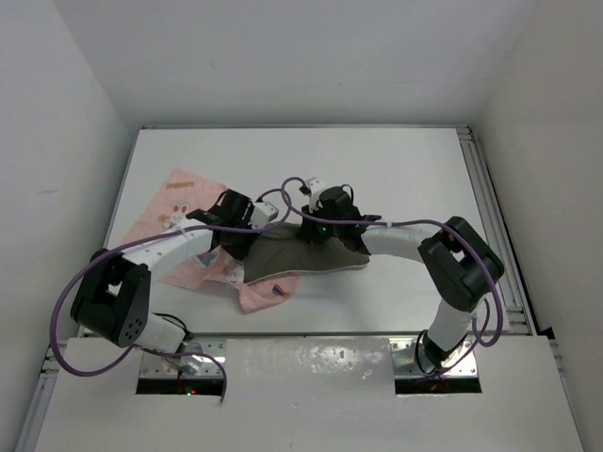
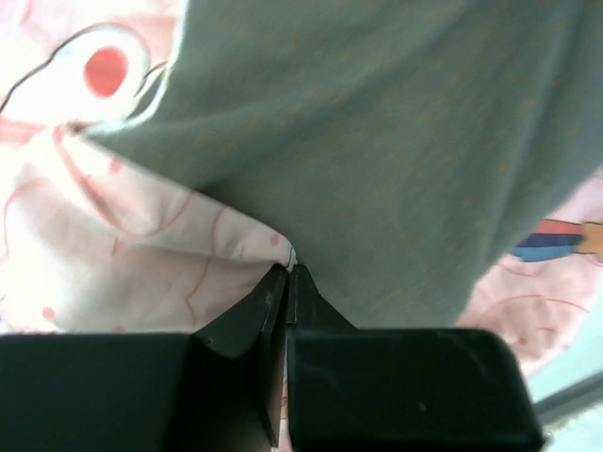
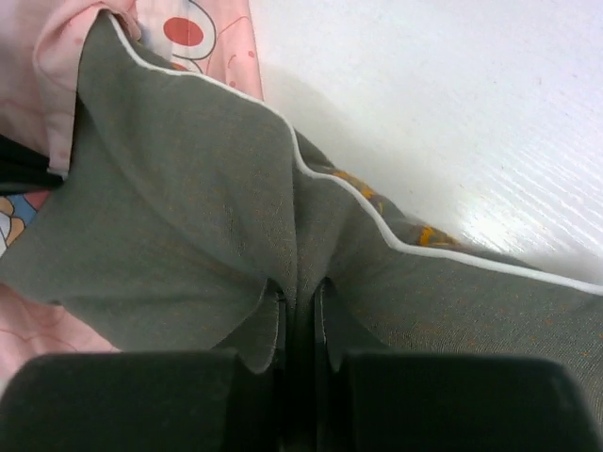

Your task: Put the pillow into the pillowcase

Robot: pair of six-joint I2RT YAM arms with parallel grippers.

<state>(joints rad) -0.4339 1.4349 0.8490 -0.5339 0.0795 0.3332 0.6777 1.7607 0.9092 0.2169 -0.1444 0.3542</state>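
Note:
The grey-olive pillow (image 1: 306,256) with pale trim lies crumpled mid-table, its left part lying over the pink printed pillowcase (image 1: 179,207). My left gripper (image 1: 236,250) is at the pillow's left end. In the left wrist view its jaws (image 2: 288,270) are shut on a pinch of the pillowcase (image 2: 122,245) edge, right beside the pillow (image 2: 377,141). My right gripper (image 1: 320,235) is over the pillow's top edge. Its jaws (image 3: 300,287) are shut on a raised fold of the pillow (image 3: 188,207), with a strip of pillowcase (image 3: 57,56) at the left.
The white table (image 1: 405,179) is boxed in by white walls at the back and both sides. A metal rail (image 1: 487,212) runs along its right edge. Purple cables (image 1: 283,193) loop over both arms above the cloth.

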